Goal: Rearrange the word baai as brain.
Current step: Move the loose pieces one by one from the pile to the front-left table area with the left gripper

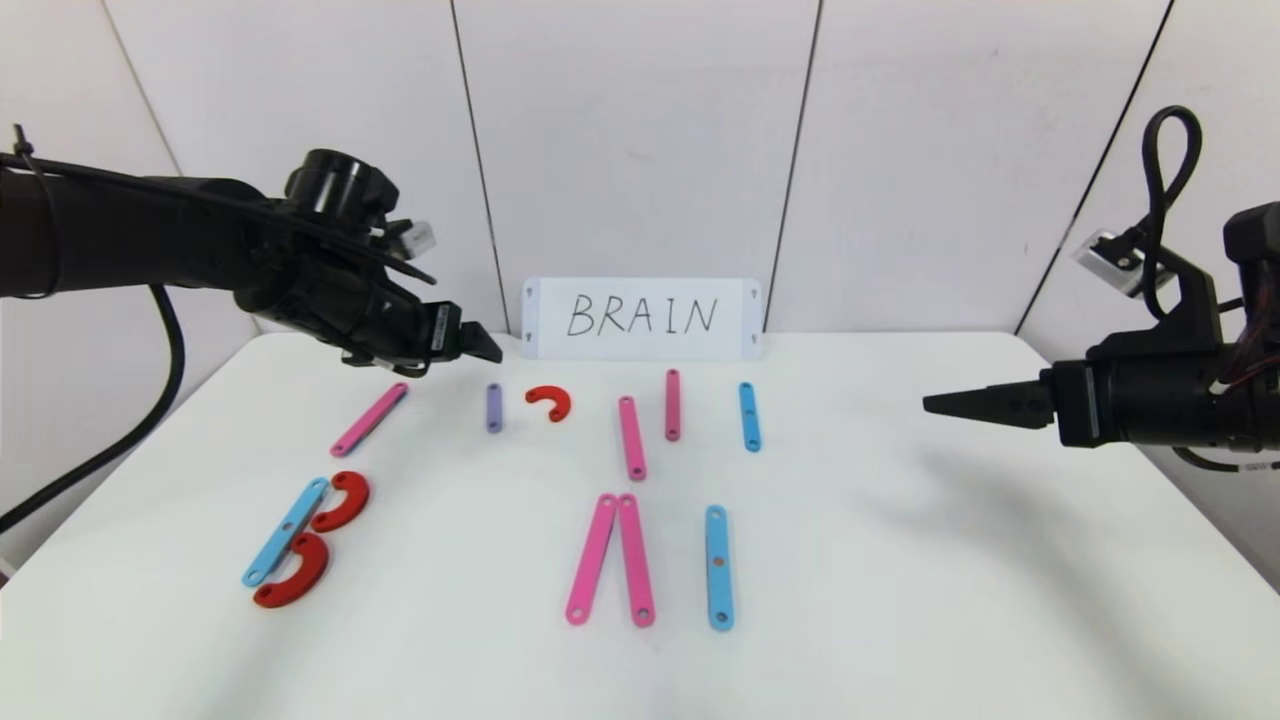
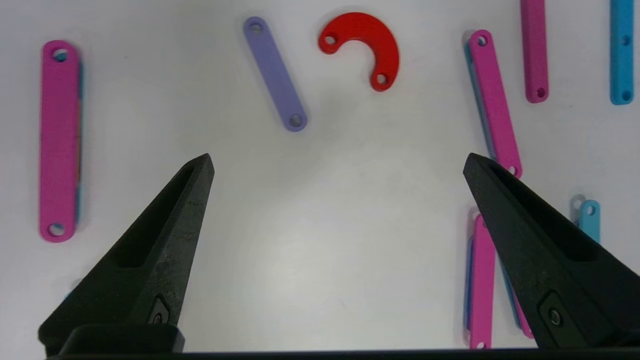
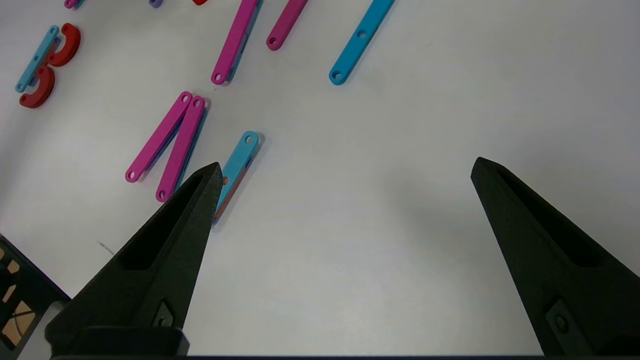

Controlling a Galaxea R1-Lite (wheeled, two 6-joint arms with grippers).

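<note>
The plastic pieces of the word baai (image 1: 618,560) lie in two loose rows on the white table (image 1: 900,600). At the front left, a blue strip (image 1: 286,530) and two red curves (image 1: 343,500) make a B. Two pink strips (image 3: 170,142) meet in a narrow upside-down V, with a blue strip (image 1: 718,566) beside them. Farther back lie a pink strip (image 2: 59,140), a purple strip (image 2: 275,74), a red curve (image 2: 367,47) and three more strips (image 1: 672,404). My left gripper (image 2: 337,162) hovers open and empty above the purple strip. My right gripper (image 3: 347,165) hangs open over bare table at the right.
A white card (image 1: 641,318) with BRAIN handwritten on it leans against the back wall. The table's right edge (image 1: 1180,490) runs below my right arm. Bare table lies between the B and the pink V and to the right of the blue strips.
</note>
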